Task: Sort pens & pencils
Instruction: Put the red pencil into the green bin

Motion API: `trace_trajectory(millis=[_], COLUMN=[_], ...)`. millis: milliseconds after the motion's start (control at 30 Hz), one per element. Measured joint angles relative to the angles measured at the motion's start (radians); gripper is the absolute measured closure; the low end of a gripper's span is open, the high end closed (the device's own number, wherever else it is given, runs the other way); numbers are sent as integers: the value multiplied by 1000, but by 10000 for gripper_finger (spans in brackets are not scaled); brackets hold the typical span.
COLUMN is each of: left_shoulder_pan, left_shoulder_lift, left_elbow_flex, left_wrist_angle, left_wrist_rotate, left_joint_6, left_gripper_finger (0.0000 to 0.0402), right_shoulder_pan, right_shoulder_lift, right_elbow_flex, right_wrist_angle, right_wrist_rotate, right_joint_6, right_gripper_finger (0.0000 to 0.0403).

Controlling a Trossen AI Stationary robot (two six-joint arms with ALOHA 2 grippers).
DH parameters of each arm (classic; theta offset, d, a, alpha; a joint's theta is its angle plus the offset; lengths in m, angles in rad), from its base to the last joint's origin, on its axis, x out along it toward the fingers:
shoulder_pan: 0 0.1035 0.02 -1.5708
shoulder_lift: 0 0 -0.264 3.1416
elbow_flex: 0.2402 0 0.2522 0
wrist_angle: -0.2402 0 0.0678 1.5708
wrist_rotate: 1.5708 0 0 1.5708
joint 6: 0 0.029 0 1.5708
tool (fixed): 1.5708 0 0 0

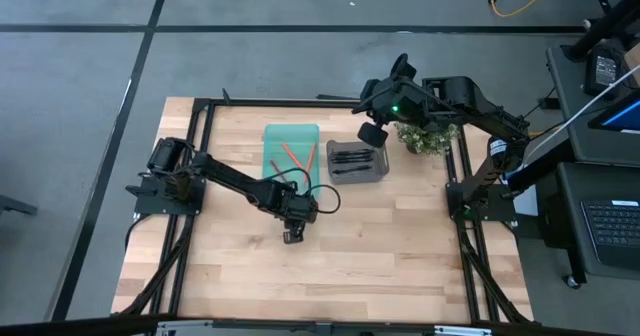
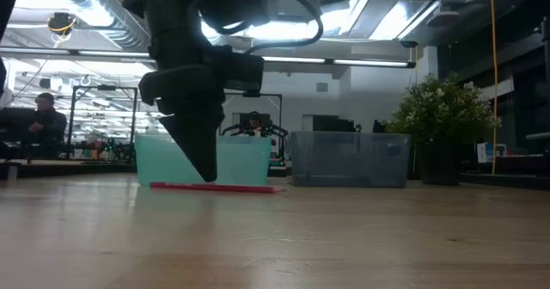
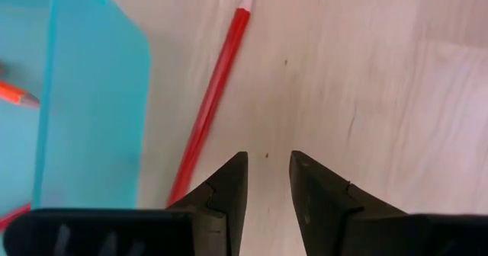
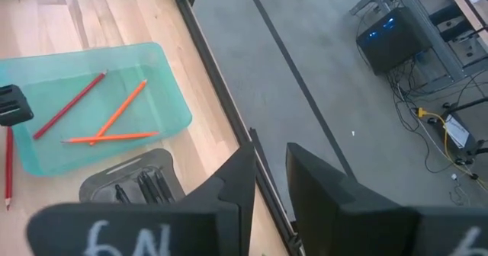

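Note:
A red pencil [image 3: 217, 88] lies flat on the wooden table beside the teal bin [image 3: 91, 119]; it also shows in the low view [image 2: 215, 187]. My left gripper [image 3: 268, 164] points down just above the table next to this pencil, narrowly open and empty; it also shows in the high view [image 1: 293, 221]. The teal bin [image 4: 46, 153] holds one red pencil [image 4: 69, 104] and two orange pencils [image 4: 114, 123]. The grey bin [image 1: 357, 162] holds several black pens [image 4: 141, 186]. My right gripper [image 4: 271, 161] hangs high over the table's far edge, narrowly open and empty.
A potted plant [image 1: 425, 136] stands at the far right, beside the grey bin. A black frame [image 1: 200, 116] runs round the table. A person [image 2: 43, 121] sits in the room behind. Bare wood [image 1: 380, 256] lies on the near half.

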Motion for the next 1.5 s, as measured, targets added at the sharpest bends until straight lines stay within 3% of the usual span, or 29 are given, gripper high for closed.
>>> trace_trajectory(millis=[867,1500], left_shoulder_pan=[66,59], left_shoulder_lift=[1,98], left_elbow_flex=[38,77], left_wrist_angle=[-3,-20], left_wrist_rotate=[9,40], left_joint_6=[108,126], left_gripper_finger=[308,308], right_shoulder_pan=[0,0], right_shoulder_lift=[0,0], right_elbow_flex=[0,0], right_wrist_angle=[28,28], right_wrist_rotate=[0,-8], right_joint_6=[-26,-26], right_gripper_finger=[324,324])
